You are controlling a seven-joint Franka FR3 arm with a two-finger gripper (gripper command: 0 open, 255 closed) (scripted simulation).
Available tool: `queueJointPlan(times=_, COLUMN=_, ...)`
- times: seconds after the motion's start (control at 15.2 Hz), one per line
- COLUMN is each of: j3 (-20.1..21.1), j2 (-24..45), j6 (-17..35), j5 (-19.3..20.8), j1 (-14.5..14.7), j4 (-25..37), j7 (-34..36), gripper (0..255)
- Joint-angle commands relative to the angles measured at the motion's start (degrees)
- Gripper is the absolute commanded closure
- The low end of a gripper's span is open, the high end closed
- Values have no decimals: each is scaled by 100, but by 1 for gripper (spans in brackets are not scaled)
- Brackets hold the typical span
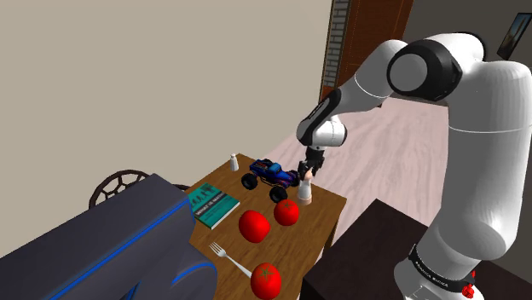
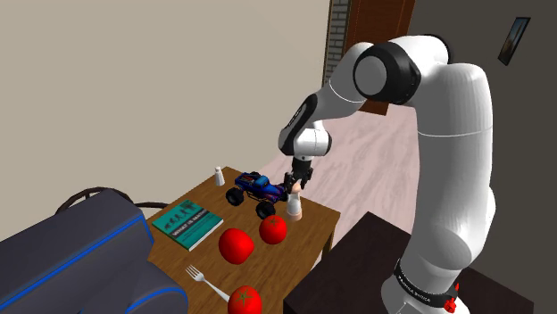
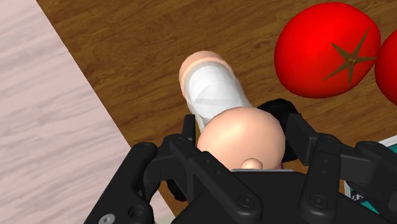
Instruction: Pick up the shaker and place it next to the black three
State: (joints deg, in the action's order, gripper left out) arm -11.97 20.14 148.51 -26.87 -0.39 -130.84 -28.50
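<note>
The gripper [image 3: 242, 130] holds its jaws narrow around the rounded peach cap of the shaker [image 3: 215, 89], and as far as I can judge one finger touches it on each side. The shaker stands upright directly under the jaws, its long axis in line with the hand. Its base rests on the wooden table [image 1: 331, 204], near the edge, a little right of centre in the shoulder view, just beside the toy truck [image 1: 266, 175].

Toy truck [image 3: 275, 105] largely behind shaker [image 3: 216, 89]; one tomato [image 3: 389, 60] cut by edge.
</note>
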Motion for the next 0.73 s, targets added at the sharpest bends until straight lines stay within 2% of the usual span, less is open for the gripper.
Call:
queueJointPlan(times=0.0, j3=-56, j2=-138, j6=-99, j5=98, j1=36, j4=-28, j7=84, gripper=255)
queueJointPlan(times=0.66, j3=-287, j2=-823, j6=-696, j5=632, j1=178, j4=-49, j7=546, gripper=255)
